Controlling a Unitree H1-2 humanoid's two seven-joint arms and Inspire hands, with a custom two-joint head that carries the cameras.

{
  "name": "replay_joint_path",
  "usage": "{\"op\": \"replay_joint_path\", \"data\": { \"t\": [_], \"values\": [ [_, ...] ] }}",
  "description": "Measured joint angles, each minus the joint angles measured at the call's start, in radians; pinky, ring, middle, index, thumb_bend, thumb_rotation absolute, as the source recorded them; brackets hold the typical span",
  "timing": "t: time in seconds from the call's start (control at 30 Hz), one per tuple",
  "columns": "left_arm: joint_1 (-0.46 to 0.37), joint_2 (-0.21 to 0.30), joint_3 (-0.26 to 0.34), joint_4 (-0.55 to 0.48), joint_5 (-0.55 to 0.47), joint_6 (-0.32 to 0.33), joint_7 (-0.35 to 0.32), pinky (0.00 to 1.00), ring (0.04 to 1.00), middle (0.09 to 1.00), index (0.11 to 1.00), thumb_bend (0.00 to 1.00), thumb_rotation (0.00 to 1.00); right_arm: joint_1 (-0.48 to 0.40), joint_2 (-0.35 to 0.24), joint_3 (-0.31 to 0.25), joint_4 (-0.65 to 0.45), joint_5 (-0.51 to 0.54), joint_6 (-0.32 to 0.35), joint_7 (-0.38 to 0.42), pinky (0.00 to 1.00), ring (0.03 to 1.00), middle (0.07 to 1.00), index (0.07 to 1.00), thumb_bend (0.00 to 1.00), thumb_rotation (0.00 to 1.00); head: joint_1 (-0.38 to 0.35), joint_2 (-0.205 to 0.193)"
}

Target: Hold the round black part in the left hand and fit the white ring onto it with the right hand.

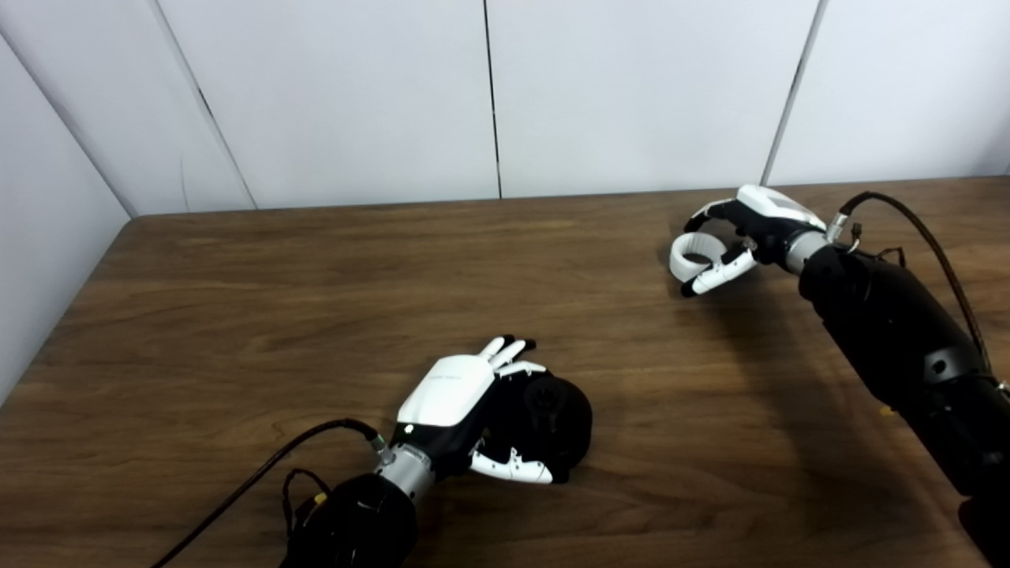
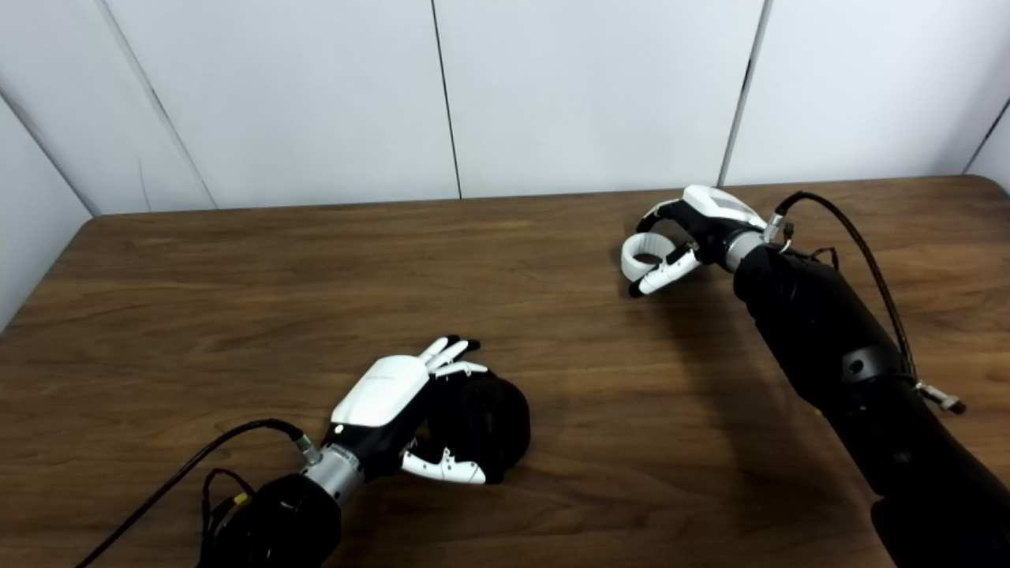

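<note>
Left hand, nearest: curled round the round black part low on the table, apparently steadying it as a base. Right hand, far right: pinched on the white ring, well apart from the part, seemingly readied for fitting.

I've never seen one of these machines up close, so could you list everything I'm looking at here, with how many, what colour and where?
round black part: one, black, near front centre of the table, held in the left hand
white ring: one, white, far right of the table, between the right hand's fingers and thumb
table: one, dark brown wood grain, fills the lower picture
wall panels: several, pale grey-white, behind the table
cables: black, one at each wrist
left hand: one, white and black, closed around the round black part
right hand: one, white and black, closed on the white ring
</note>
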Motion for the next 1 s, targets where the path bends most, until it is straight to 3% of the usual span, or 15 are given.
{"op": "replay_joint_path", "data": {
  "t": [0.43,1.0],
  "values": [
    [0.000,0.000,0.015,-0.001,-0.026,-0.004,-0.012,0.91,1.000,0.983,0.785,0.94,0.47,0.001,0.000,0.001,0.010,-0.001,0.000,0.000,0.82,0.940,0.889,0.751,0.87,0.27,0.000,0.000],
    [0.000,0.000,0.020,-0.004,-0.032,-0.001,-0.015,0.90,1.000,0.980,0.779,0.94,0.47,0.007,-0.003,-0.002,0.017,-0.012,-0.015,-0.017,0.76,0.912,0.870,0.703,0.85,0.25,-0.001,0.005]
  ]
}}
